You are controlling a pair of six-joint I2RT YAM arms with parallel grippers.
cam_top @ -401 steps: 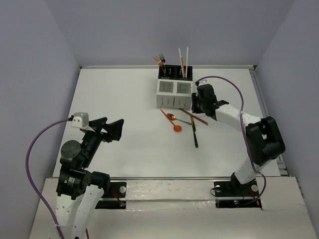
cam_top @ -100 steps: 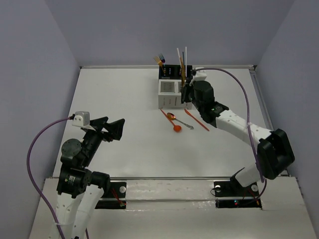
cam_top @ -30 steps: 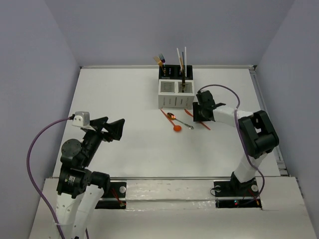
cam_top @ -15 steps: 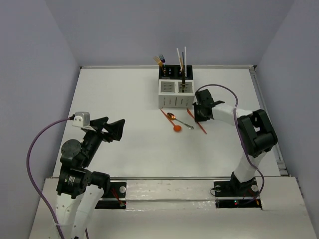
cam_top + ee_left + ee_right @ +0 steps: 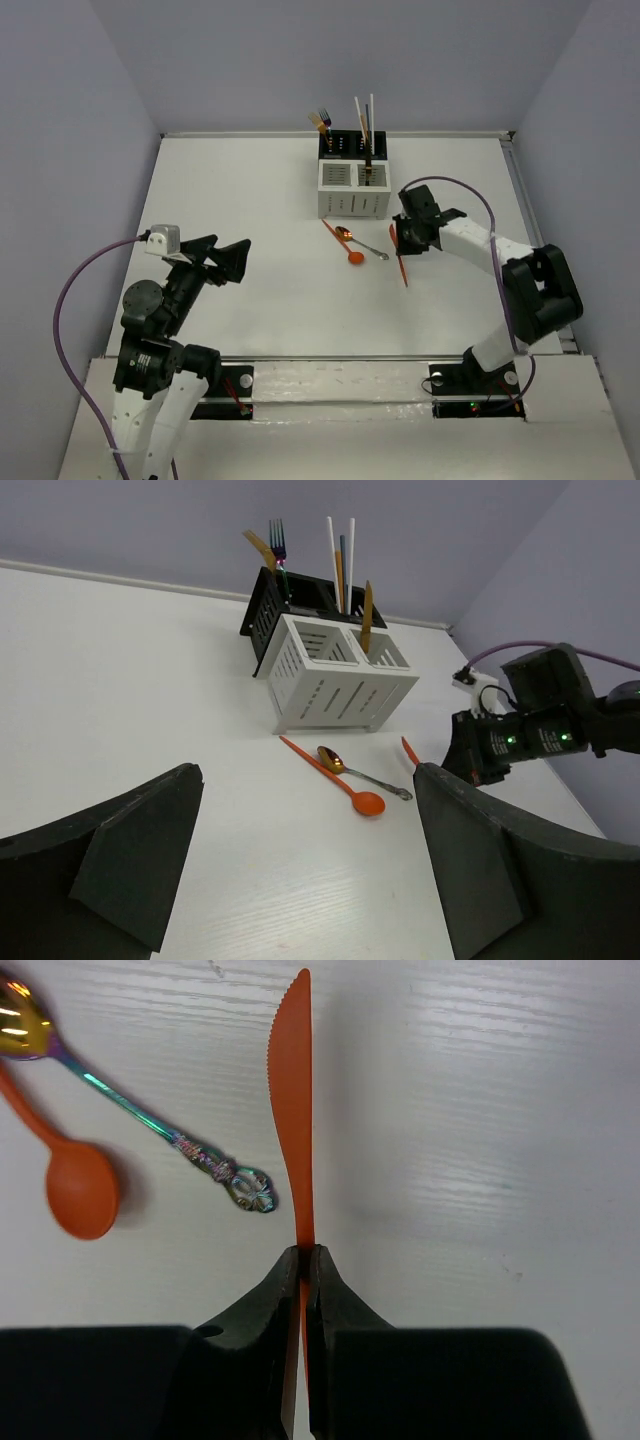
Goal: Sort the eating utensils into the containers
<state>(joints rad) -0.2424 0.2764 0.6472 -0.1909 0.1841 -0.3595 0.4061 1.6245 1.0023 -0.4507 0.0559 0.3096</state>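
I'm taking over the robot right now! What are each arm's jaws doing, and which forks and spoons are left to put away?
Left gripper: jaws open, holding nothing, off to the left, far from the utensils.
Right gripper: jaws shut on the flat orange plastic knife, near the caddy's front right.
Done: the four-compartment white and black caddy holds the gold and iridescent forks, tall white sticks and a wooden stick.
Left: put the knife in, then the orange plastic spoon and the iridescent metal spoon, both lying on the white table in front of the caddy.
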